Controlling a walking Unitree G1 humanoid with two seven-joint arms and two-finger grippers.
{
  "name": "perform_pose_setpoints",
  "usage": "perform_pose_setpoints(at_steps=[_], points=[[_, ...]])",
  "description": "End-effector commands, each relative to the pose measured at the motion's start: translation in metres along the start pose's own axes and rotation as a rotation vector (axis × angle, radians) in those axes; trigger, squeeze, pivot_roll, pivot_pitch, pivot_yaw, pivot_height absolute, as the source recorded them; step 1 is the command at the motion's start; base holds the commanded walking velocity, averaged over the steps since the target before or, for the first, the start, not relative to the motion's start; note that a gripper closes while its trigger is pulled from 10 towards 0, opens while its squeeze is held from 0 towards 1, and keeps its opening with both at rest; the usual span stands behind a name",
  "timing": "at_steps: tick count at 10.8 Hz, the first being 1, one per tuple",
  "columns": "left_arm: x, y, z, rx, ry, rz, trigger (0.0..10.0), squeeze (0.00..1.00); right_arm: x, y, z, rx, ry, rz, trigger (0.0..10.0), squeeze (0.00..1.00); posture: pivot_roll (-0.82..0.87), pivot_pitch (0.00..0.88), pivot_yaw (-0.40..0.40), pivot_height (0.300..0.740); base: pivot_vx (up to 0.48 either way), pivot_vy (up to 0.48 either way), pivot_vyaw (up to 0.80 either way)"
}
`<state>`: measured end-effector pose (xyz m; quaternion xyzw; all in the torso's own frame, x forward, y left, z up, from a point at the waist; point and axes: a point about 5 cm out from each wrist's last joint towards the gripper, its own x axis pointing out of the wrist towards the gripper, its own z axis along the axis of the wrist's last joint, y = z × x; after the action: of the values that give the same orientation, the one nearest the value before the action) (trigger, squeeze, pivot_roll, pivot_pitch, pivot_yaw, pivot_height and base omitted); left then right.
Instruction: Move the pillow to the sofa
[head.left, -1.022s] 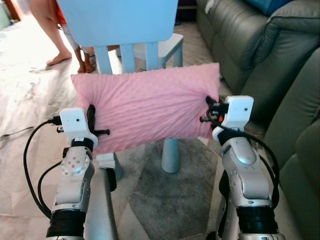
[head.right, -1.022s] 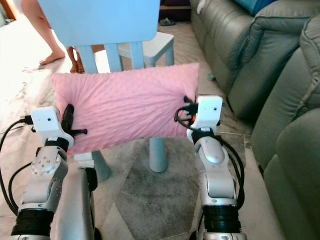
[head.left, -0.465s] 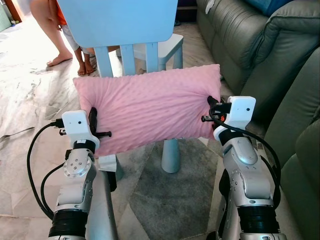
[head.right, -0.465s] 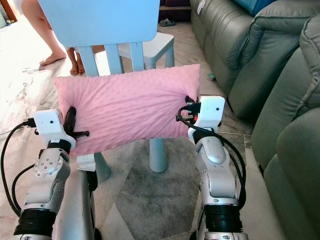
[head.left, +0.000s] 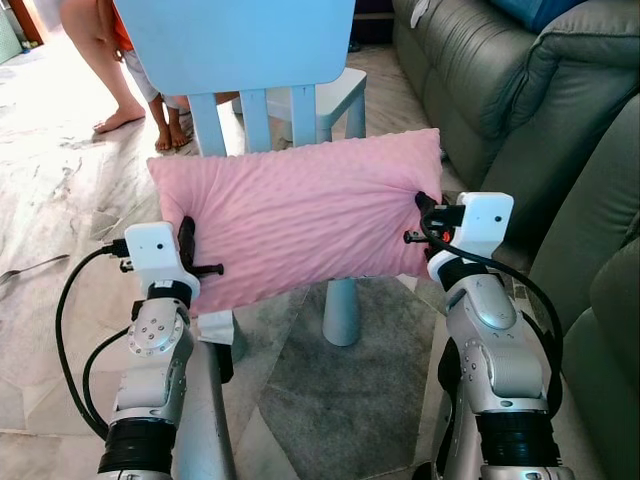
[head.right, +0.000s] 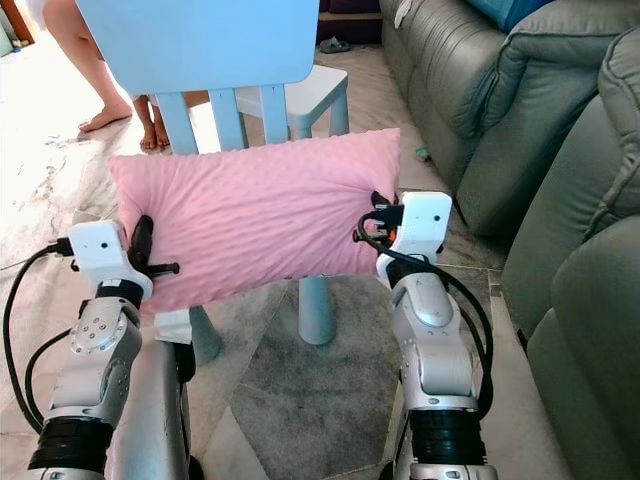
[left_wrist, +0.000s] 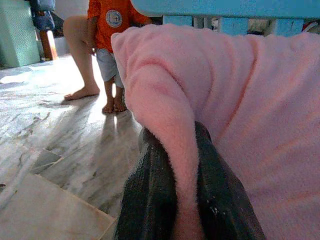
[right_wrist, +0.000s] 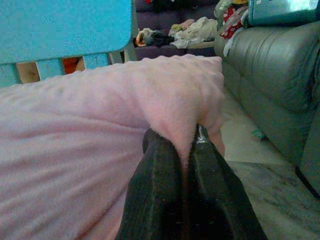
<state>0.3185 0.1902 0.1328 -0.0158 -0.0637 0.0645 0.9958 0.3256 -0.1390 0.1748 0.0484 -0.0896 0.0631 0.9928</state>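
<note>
I have the pink pillow (head.left: 300, 220) held off the floor between my two arms, directly in front of the light blue chair (head.left: 240, 40); the pillow hangs level with the chair's seat (head.left: 335, 95) and covers it, with the backrest rising above and behind it. The left gripper (head.left: 186, 236) is clenched on the pillow's left end: in the left wrist view both black fingers (left_wrist: 150, 200) pinch a ridge of pink fabric (left_wrist: 175, 165) between them. The right gripper (head.left: 424, 208) is clenched likewise on the pillow's right end, and in the right wrist view a fold of the cloth (right_wrist: 185, 135) is squeezed between its fingers (right_wrist: 155, 190). The pillow sags slightly toward its left end and is puckered where each gripper bites. The grey-green sofa (head.left: 500, 90) stands to the right of the chair and just beyond the pillow's right end; the pillow is not touching it. A second sofa section (head.left: 600, 300) sits beside my right arm. Grey tiles lie under the chair's legs, in a marble floor (head.left: 60, 200). Beyond the chair, to its left, stand the bare legs of one person (head.left: 100, 60) and a smaller person in an orange top (left_wrist: 112, 20).
</note>
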Motion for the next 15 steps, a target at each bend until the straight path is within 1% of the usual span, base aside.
perform_pose_setpoints(at_steps=[1, 2, 4, 6, 8, 10, 15], points=[[0.0018, 0.007, 0.0024, 0.006, -0.009, 0.027, 0.0, 0.0, 0.0006, -0.0115, 0.0083, -0.005, -0.032, -0.06, 0.0, 0.0, -0.13, 0.0, 0.037, 0.365, 0.0, 0.0, 0.0], [0.0018, 0.0051, 0.0015, 0.001, -0.003, 0.024, 0.0, 0.0, 0.0003, -0.011, 0.0079, -0.003, -0.029, -0.055, 0.0, 0.0, -0.13, 0.0, 0.037, 0.39, 0.0, 0.0, 0.0], [0.0017, 0.0026, 0.001, -0.001, -0.001, 0.019, 0.0, 0.0, 0.0007, -0.0123, 0.0081, -0.002, -0.025, -0.058, 0.0, 0.0, -0.13, 0.0, 0.038, 0.425, 0.0, 0.0, 0.0], [0.0012, 0.002, -0.0003, -0.003, 0.005, 0.015, 0.0, 0.0, 0.0008, -0.0119, 0.0084, 0.002, -0.027, -0.056, 0.0, 0.0, -0.13, 0.0, 0.037, 0.45, 0.0, 0.0, 0.0], [0.0011, 0.0015, -0.0007, -0.002, 0.008, 0.015, 0.0, 0.0, 0.0007, -0.0115, 0.0078, 0.006, -0.022, -0.055, 0.0, 0.0, -0.13, 0.0, 0.037, 0.49, 0.0, 0.0, 0.0], [0.0012, 0.0007, -0.001, -0.002, 0.009, 0.012, 0.0, 0.0, 0.0006, -0.011, 0.0071, 0.018, -0.017, -0.052, 0.0, 0.0, -0.13, 0.0, 0.038, 0.52, 0.0, 0.0, 0.0], [0.0001, -0.0027, -0.0032, -0.004, 0.018, 0.002, 0.0, 0.0, 0.0012, -0.0115, 0.009, 0.013, -0.025, -0.054, 0.0, 0.0, -0.13, 0.0, 0.037, 0.61, 0.0, 0.0, 0.0]])
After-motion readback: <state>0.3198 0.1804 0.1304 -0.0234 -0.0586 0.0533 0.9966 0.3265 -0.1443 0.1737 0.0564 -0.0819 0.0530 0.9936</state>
